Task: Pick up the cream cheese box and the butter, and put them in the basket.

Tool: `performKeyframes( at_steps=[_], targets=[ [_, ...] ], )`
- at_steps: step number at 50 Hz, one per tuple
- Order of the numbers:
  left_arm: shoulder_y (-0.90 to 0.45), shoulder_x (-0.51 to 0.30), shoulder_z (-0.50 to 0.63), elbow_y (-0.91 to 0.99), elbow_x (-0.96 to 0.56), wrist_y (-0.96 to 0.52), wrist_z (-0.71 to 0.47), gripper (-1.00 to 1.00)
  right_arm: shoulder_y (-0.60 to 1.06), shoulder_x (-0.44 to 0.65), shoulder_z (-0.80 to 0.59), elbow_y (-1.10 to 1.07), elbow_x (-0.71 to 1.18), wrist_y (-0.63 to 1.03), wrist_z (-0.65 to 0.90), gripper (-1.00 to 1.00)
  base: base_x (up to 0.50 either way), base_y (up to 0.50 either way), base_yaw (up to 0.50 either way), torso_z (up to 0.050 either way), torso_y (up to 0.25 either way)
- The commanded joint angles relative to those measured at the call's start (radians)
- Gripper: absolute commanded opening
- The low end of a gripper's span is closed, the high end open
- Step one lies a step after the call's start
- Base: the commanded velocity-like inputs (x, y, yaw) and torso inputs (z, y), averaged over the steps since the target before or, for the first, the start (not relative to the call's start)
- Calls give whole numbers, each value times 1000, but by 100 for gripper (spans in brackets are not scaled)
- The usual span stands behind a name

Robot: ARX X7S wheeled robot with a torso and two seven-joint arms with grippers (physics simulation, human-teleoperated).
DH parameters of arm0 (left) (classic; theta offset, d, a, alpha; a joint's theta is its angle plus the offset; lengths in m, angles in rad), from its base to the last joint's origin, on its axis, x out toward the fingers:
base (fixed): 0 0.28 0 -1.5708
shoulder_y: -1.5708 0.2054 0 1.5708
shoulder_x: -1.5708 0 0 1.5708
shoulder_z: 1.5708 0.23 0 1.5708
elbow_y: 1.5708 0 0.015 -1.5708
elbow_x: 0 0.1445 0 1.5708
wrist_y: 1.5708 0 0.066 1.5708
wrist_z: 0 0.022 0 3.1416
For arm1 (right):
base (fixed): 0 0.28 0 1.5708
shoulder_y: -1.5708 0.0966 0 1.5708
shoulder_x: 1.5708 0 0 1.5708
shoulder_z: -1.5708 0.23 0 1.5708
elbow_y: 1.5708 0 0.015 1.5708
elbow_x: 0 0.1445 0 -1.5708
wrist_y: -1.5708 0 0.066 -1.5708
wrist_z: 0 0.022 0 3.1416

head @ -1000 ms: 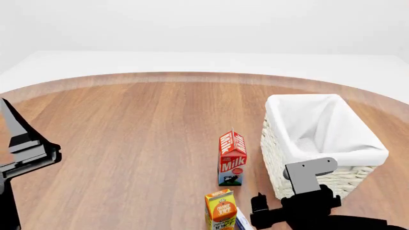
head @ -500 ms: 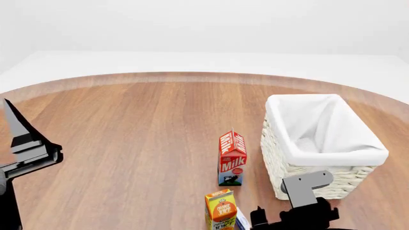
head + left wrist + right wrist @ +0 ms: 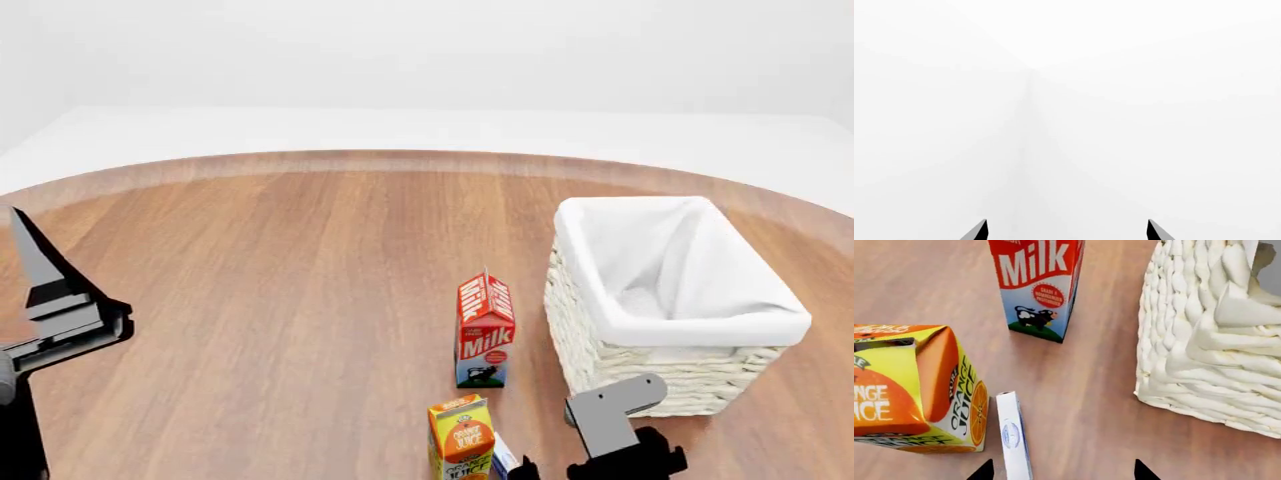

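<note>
White-and-blue cream cheese box (image 3: 1013, 440) – half hidden beside orange juice carton (image 3: 911, 390), butter unseen

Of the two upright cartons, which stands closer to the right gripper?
The orange juice carton, beside the right gripper and close to the cream cheese box. The red milk carton stands farther off, nearer the basket.

My left gripper (image 3: 34, 270): black and grey, long pointed finger, blocky grey base with black edging. In its wrist view, two dark tapered fingertips (image 3: 978, 231) only. My right gripper (image 3: 587, 460): black body, flat grey L-shaped bracket on top. Its wrist view: two black pointed tips (image 3: 985, 471).
</note>
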Motion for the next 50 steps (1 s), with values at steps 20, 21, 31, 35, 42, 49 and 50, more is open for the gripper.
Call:
performKeyframes(
  at_steps=[20, 21, 31, 35, 42, 49, 50],
  targets=[
    [7, 13, -21, 4, -2, 11, 21, 100, 18, -53, -41, 29, -82, 13, -77, 100, 0, 0, 0, 0, 0],
    [7, 12, -21, 4, -1, 11, 20, 100, 17, -53, -42, 32, -85, 12, -80, 100, 0, 0, 0, 0, 0],
    [9, 11, -20, 1, -3, 16, 19, 100, 33, -68, -59, 63, -107, 17, -101, 100, 0, 0, 0, 0, 0],
    [9, 10, -19, -4, -3, 19, 18, 100, 35, -77, -73, 71, -121, 18, -111, 100, 0, 0, 0, 0, 0],
    [8, 9, -17, -4, -3, 18, 15, 100, 34, -91, -92, 97, -146, 14, -128, 100, 0, 0, 0, 0, 0],
    [8, 7, -16, -6, -4, 18, 13, 100, 35, -102, -110, 114, -165, 13, -146, 100, 0, 0, 0, 0, 0],
    [8, 7, -15, -8, -4, 19, 13, 100, 36, -103, -111, 117, -166, 12, -149, 100, 0, 0, 0, 0, 0]
  ],
)
